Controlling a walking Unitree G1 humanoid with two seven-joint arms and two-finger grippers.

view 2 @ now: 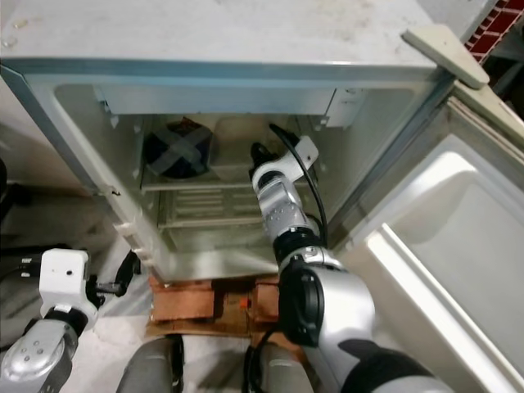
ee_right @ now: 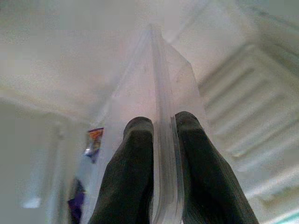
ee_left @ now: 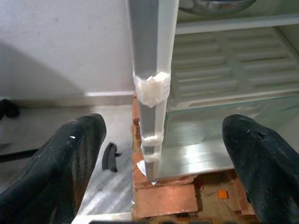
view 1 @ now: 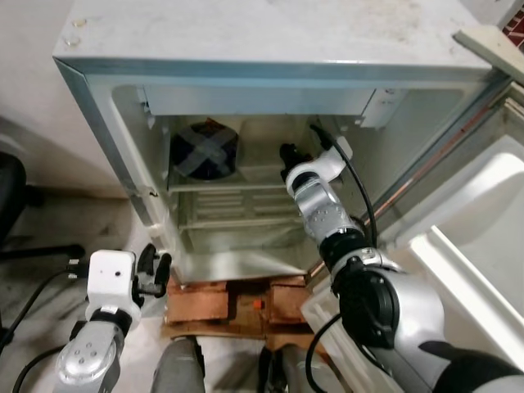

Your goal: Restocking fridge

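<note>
The small white fridge [view 1: 246, 37] stands open before me. My right arm reaches into its upper shelf, and the right gripper [view 1: 288, 157] is shut on the thin edge of a clear plastic container [ee_right: 156, 79]; both black fingertips [ee_right: 138, 154] pinch that edge. A round metal bowl of dark packets with a pale cross [view 1: 205, 151] lies on the same shelf, to the left of the gripper. Low at the left, my left gripper [view 1: 154, 267] is open beside the fridge's left front wall [ee_left: 152, 60], with its fingers [ee_left: 70, 158] to either side of that wall.
The fridge door [view 1: 479, 237] hangs open at the right, with white door shelves. Lower wire and glass shelves [ee_left: 224, 84] are bare. Brown blocks and cardboard [view 1: 221, 304] sit under the fridge. A black chair base [view 1: 12, 201] and cables lie on the floor at the left.
</note>
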